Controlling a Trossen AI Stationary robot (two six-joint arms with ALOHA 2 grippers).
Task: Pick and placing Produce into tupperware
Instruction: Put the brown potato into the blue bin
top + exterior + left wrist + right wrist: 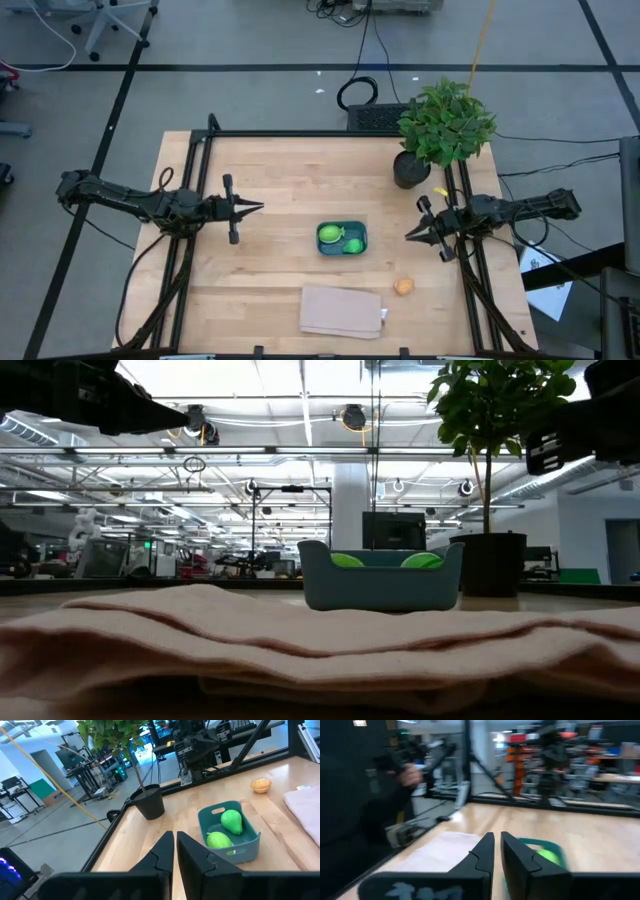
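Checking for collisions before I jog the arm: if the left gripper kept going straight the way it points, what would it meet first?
Probably the right arm: the left gripper, shut, points toward it across bare wood, though it may pass above.

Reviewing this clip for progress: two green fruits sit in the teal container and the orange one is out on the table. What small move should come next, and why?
Probably the right gripper should open and swing toward the orange fruit. That fruit lies alone on the wood near the right arm's side, outside the teal container, which already holds both green fruits. Both grippers look nearly shut and empty; the left gripper waits farther off.
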